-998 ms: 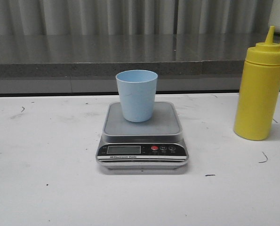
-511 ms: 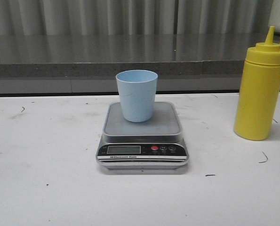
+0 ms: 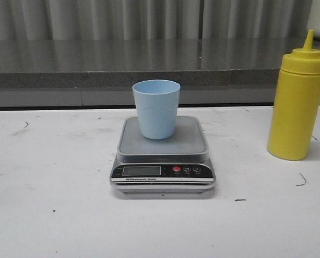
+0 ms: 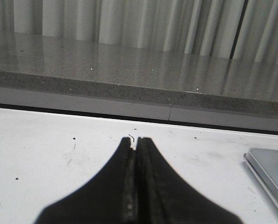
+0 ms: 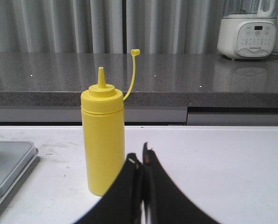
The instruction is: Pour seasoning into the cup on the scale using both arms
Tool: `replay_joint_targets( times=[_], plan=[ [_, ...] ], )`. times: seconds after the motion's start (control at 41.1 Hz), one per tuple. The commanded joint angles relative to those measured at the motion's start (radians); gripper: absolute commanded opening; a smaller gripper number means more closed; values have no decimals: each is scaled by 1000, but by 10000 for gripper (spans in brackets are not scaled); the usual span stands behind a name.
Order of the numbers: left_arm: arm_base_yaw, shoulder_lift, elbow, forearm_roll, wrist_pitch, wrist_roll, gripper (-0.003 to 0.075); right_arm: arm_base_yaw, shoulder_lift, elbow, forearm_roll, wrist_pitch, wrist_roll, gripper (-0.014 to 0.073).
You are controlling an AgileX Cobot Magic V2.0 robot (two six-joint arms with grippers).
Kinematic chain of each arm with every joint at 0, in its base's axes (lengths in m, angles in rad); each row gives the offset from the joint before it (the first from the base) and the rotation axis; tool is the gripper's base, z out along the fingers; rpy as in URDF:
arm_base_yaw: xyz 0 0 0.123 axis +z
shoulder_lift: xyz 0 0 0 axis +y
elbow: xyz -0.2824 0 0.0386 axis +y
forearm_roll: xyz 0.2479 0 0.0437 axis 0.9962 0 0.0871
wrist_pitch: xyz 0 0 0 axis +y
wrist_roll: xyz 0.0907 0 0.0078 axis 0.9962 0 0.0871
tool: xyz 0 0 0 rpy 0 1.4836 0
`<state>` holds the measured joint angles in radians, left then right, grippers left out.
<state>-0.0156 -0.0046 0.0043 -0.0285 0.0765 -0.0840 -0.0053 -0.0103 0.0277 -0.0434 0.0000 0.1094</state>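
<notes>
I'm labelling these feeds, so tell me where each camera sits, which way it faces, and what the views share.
Front view: sits at the robot, looks forward over the table at the cup on the scale, bottle to the right; no arm shows.
Left wrist view: low on the left arm, faces the back counter; shut left tool in the foreground, scale edge in sight.
Right wrist view: low on the right arm, faces the bottle; shut right tool in the foreground, blender behind.
Shared: all three show the scale; front and right wrist show the bottle.
</notes>
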Motion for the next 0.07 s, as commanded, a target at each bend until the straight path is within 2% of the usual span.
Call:
replay_joint_targets(
  times=[0.0,0.049],
  plan=[
    [-10,-17,24,-8,-87,-4,-20,-6,-17,-6,-9,-88,2,-67],
    [-10,-17,24,-8,-87,-4,-20,-6,-17,-6,-9,-88,2,-67]
  ],
)
